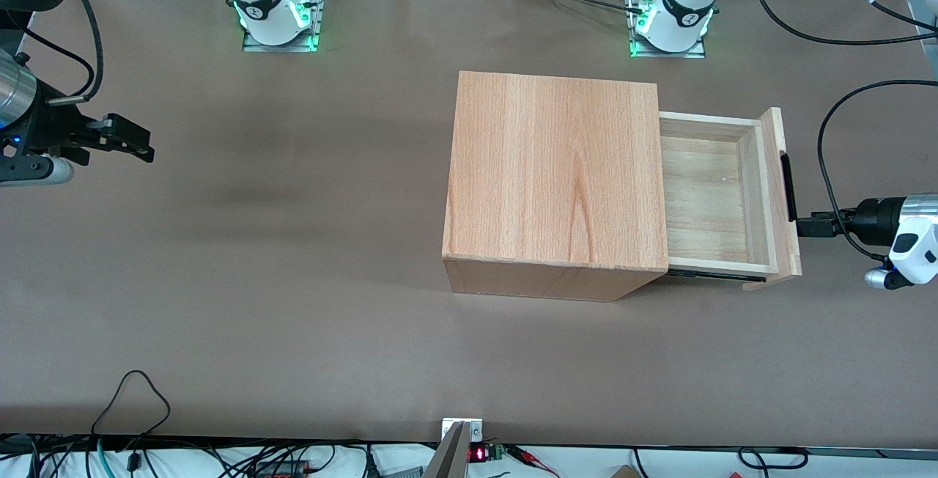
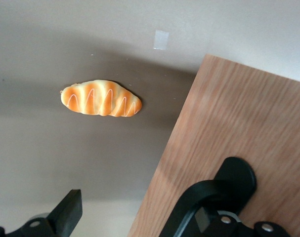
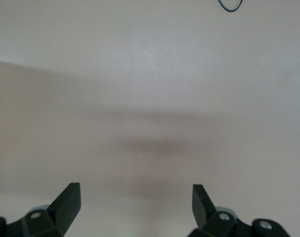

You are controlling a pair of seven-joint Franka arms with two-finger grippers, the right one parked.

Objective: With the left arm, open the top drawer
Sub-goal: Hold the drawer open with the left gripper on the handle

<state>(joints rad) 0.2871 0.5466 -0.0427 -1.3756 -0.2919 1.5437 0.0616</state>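
Note:
The top drawer (image 1: pixel 707 199) stands pulled well out of the wooden casing (image 1: pixel 553 177) toward the working arm's end of the table, its pale inside bare. Its front panel (image 1: pixel 778 243) carries the slim black bar handle (image 1: pixel 787 185). My left arm (image 1: pixel 912 240) reaches in steeply downward, and its gripper (image 1: pixel 806 226) sits right at the nearer end of the handle. In the left wrist view the gripper (image 2: pixel 135 210) is open. One finger (image 2: pixel 68 210) hangs clear of the wood panel (image 2: pixel 229 118), while the other overlaps the black handle end (image 2: pixel 237 174).
An orange bread-shaped toy (image 2: pixel 101 98) lies on the brown surface beside the panel in the left wrist view; it does not show in the front view. The arm bases (image 1: pixel 670 16) stand at the table edge farthest from the front camera.

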